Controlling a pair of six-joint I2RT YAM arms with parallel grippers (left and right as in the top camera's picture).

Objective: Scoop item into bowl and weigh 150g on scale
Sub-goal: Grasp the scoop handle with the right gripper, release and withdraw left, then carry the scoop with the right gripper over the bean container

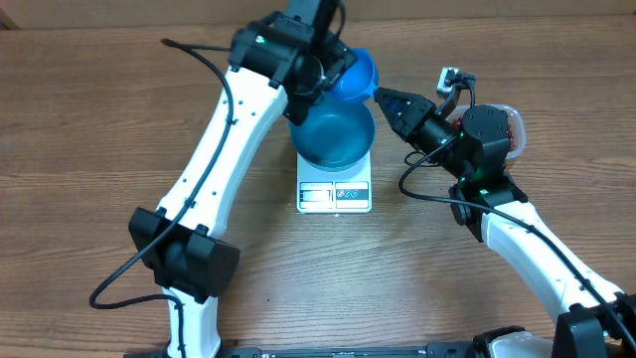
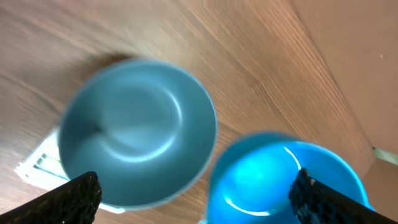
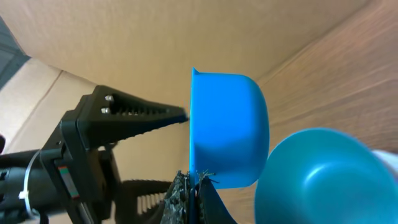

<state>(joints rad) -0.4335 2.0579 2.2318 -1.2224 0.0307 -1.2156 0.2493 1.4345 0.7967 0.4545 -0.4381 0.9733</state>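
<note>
Wide open and empty, my left hand (image 2: 196,186) hovers over the bowl (image 2: 137,130). It sits bare on the scale (image 1: 335,195), likely so beans (image 1: 514,134) register. My right hand (image 3: 192,188) is clamped shut on the scoop (image 3: 227,130), beside the bowl's rim.

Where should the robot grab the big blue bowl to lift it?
Probably its rim, from above. The bowl stands upright on the scale, round, with no handle, so one finger goes inside the wall and one outside. The near edge, toward the scale's front, looks best: the scoop in the shut right pincer hangs by the far right edge.
</note>
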